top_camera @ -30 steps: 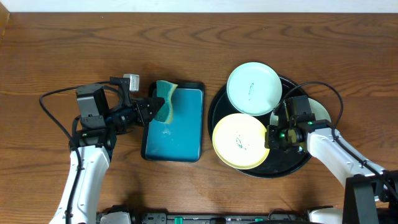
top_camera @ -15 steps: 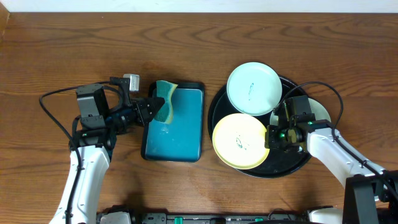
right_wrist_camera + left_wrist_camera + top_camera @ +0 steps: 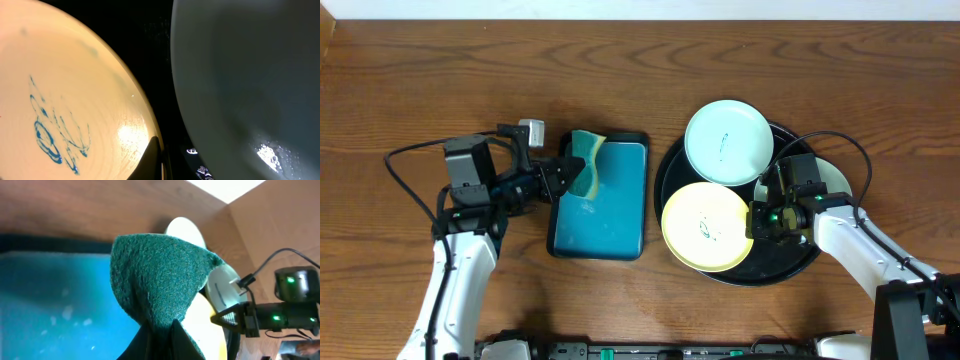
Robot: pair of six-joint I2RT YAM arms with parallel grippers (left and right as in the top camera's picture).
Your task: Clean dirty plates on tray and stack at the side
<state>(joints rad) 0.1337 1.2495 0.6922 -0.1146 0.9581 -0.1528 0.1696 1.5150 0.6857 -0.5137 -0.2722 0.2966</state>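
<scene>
The pale yellow plate with a blue scribble lies at the front of the round black tray. My right gripper is shut on its right rim; in the right wrist view one dark finger lies on top of the rim. A mint-white plate with a small mark rests on the tray's far rim. Another mint plate lies at the tray's right, mostly hidden under my right arm, and fills the right part of the right wrist view. My left gripper is shut on the green sponge.
A small rectangular black tray with a wet teal inside lies left of the round tray, under the sponge. My left arm reaches in from the left. Bare wooden table surrounds both trays.
</scene>
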